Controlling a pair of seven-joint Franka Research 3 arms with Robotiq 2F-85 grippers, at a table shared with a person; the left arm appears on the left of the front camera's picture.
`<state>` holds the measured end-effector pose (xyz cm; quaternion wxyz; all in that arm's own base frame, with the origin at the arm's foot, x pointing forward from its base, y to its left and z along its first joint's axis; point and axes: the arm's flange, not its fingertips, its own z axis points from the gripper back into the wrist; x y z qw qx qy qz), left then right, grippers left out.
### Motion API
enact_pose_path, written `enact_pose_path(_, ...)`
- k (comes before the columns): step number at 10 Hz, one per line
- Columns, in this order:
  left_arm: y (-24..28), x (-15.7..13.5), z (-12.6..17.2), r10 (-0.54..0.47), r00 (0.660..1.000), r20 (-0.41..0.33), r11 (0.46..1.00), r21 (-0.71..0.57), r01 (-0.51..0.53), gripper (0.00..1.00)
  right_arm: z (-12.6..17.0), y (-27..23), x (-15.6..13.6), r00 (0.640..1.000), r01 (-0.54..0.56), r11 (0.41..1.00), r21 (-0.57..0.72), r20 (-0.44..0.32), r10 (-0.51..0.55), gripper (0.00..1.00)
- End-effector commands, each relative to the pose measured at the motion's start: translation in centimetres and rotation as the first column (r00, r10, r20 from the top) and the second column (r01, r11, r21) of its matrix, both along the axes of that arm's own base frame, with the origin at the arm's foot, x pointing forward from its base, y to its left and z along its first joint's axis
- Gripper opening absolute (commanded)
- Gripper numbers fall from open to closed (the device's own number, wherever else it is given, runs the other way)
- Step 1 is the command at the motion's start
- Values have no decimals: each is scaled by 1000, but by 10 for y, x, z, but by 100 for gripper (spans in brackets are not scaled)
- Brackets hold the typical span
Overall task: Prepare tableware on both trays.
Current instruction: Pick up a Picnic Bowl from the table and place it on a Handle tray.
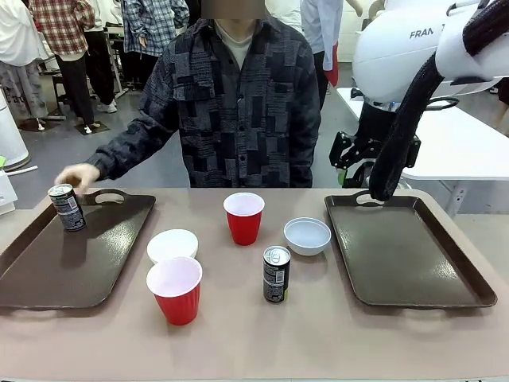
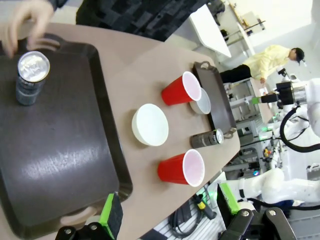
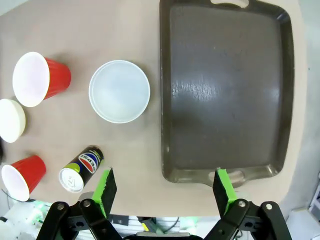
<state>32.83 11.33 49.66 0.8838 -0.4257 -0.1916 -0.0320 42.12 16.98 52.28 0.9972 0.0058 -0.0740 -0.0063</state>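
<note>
So, early days on this one by the look of it. Far left, the left tray (image 1: 48, 270) has one dark can (image 1: 67, 207) standing upright near its far handle. The person's hand (image 1: 77, 174) is right behind the top of that can, and I can't tell if it's touching. The left gripper (image 2: 167, 212) hangs over the near end of that tray, spread wide with nothing between the pads.

Moving right, everything else is loose on the worktop (image 1: 318, 342) between the trays. There's a white bowl (image 1: 172, 244) just beside the left tray's rim and a red cup (image 1: 175, 290) right in front of it, close to touching. A second red cup (image 1: 243, 219) stands farther back, and the other can (image 1: 276, 274) is upright near the middle. Then there's a second bowl (image 1: 307, 236), close to the right tray (image 1: 413, 263) but apart from it. That tray is bare.

The right gripper (image 3: 164, 190) hovers high over the near end of the right tray, also wide open and holding nothing.

My read: the left tray has just got its first piece and five are left to place. For the robot, the second bowl or the middle can looks like the obvious pick for the right arm. That means swinging left off the tray, dropping down and closing on the can's sides or the bowl's rim. The can is slim and tall, so it could tip if nudged.
</note>
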Motion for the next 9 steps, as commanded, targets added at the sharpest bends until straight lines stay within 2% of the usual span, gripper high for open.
enact_pose_path(1,-1,1,1,6,1000,6,1000,-18,-6,100,0,1,0,1000,2,1000,5,0,-2,100)
enact_pose_path(2,-1,1,1,6,1000,6,1000,-18,-6,100,-20,14,26,998,2,1000,-7,-61,-2,100)
enact_pose_path(3,-1,1,1,6,1000,6,1000,-18,-6,100,-45,32,56,997,-13,1000,-1,-79,13,100)
enact_pose_path(5,-1,1,1,6,1000,6,1000,-18,-6,100,-89,48,92,989,-34,999,13,-142,35,100)
enact_pose_path(7,-1,1,1,6,1000,6,1000,-18,-6,100,-128,50,112,986,-22,1000,15,-163,24,100)
enact_pose_path(9,-1,1,1,6,1000,6,1000,-18,-6,100,-151,44,115,987,-10,1000,7,-163,11,100)
